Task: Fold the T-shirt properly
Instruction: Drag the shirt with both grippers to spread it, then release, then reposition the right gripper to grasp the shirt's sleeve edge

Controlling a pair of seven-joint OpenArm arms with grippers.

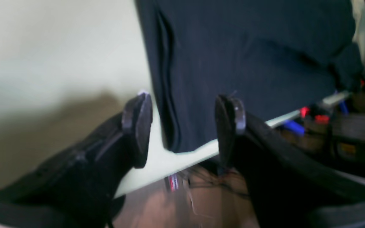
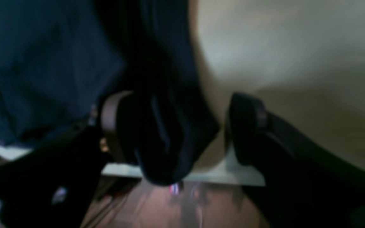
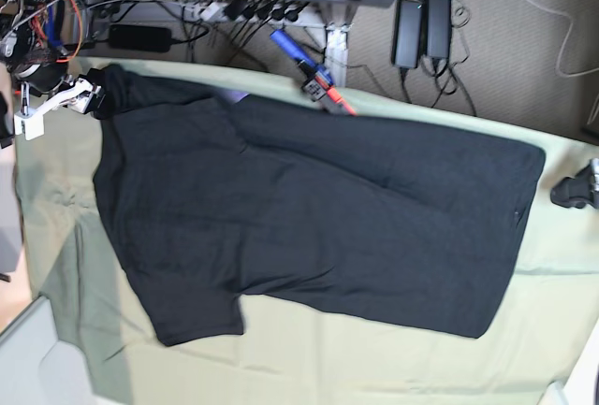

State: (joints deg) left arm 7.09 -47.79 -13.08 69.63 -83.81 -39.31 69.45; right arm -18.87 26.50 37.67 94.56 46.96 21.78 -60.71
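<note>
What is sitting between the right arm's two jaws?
A bunched corner of the black T-shirt, close to one jaw, then bare pale green table cloth. The right wrist view shows it.

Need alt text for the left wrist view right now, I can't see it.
The left gripper hangs open, its two dark fingers spread above a corner of the black T-shirt, holding nothing. The shirt lies on the pale green table cloth, near its edge.
</note>
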